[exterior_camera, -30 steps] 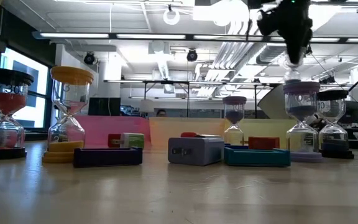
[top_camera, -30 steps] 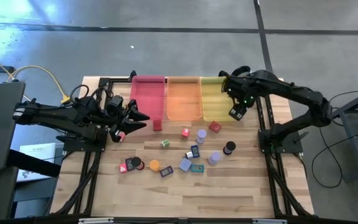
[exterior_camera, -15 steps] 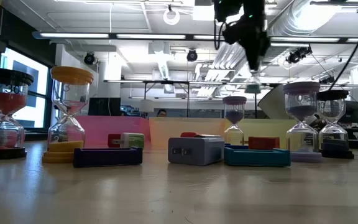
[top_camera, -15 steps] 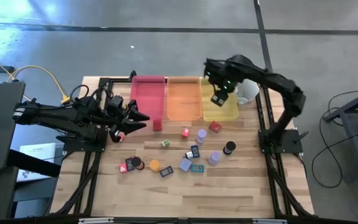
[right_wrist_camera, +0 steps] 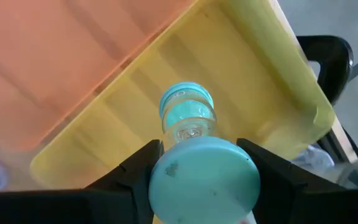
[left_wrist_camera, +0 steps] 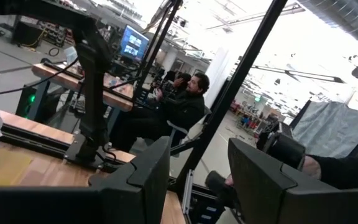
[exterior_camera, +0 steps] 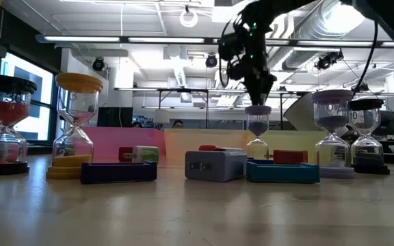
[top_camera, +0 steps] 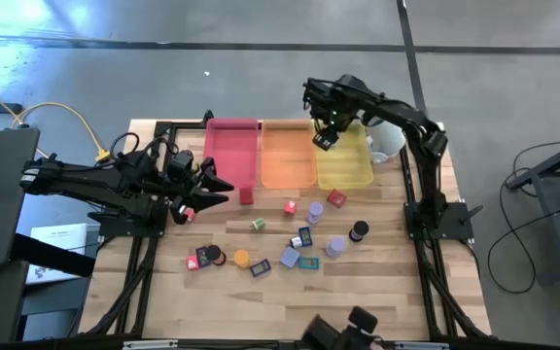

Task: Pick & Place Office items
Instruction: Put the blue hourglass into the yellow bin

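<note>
My right gripper (top_camera: 324, 139) hangs over the yellow tray (top_camera: 350, 167), near its border with the orange tray (top_camera: 288, 156), shut on a teal-capped hourglass (right_wrist_camera: 188, 124). The other office items, small hourglasses and coloured blocks (top_camera: 299, 238), stand scattered on the wooden table in front of the trays. In the low view a lavender hourglass (exterior_camera: 257, 130) stands upright on its base under the gripper's silhouette (exterior_camera: 255, 78). My left gripper (top_camera: 212, 185) waits at the table's left, pointing toward the right, open, with nothing between its fingers (left_wrist_camera: 148, 168). My right gripper pinches the hourglass by its upper teal cap (right_wrist_camera: 202, 180) between its two fingers (right_wrist_camera: 132, 171), one on each side of the cap. The fingers come from above, pointing down. The hourglass hangs upright below them, its lower cap (right_wrist_camera: 187, 99) clear above the yellow tray's floor.
The pink tray (top_camera: 231, 151), the orange one and the yellow one stand side by side at the far edge. A white cup (top_camera: 387, 144) sits right of the yellow tray. A dark shape (top_camera: 343, 331) shows at the table's near edge. People sit in the room beyond.
My right gripper has carried the hourglass toward the table's left and far edge, from the yellow tray's near right corner to its left side, sinking a little. It still points down and the hourglass stays upright in the hold.
</note>
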Tool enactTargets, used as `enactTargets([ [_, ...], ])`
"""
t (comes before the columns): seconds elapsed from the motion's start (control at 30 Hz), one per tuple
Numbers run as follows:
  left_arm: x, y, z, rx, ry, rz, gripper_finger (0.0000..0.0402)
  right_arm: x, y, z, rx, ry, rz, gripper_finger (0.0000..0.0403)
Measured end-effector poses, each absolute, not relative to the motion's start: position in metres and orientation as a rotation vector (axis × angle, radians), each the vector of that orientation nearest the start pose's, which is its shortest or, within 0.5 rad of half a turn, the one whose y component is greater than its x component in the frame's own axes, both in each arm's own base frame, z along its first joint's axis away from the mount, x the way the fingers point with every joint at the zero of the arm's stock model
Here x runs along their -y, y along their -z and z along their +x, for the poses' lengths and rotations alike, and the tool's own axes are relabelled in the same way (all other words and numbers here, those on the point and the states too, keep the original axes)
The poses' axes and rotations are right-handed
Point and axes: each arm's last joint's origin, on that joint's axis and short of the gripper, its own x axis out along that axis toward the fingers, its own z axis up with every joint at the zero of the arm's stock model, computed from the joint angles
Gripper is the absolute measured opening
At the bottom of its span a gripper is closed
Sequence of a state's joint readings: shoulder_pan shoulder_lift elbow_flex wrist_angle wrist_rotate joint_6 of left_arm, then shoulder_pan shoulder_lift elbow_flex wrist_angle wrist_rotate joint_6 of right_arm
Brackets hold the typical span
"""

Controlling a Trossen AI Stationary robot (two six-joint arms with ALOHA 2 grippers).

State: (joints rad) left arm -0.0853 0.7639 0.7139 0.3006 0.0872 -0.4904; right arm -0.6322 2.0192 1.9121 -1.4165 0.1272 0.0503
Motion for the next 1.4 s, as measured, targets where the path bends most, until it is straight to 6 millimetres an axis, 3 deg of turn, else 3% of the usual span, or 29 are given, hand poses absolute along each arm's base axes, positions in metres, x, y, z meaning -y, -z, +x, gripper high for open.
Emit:
enactTargets([
  [0.37, 0.017, -0.354, 0.171, 0.167, 0.22, -0.487, 0.0159, 0.265, -0.236, 0.321, -1.479, 0.635, 0.495, 0.0182],
  [0.87, 0.017, -0.352, 0.171, 0.147, 0.207, -0.477, 0.0159, 0.292, -0.21, 0.319, -1.433, 0.649, 0.587, 0.0183],
  [1.4, 0.017, -0.352, 0.171, 0.146, 0.205, -0.477, 0.0159, 0.291, -0.213, 0.321, -1.406, 0.669, 0.593, 0.0274],
])
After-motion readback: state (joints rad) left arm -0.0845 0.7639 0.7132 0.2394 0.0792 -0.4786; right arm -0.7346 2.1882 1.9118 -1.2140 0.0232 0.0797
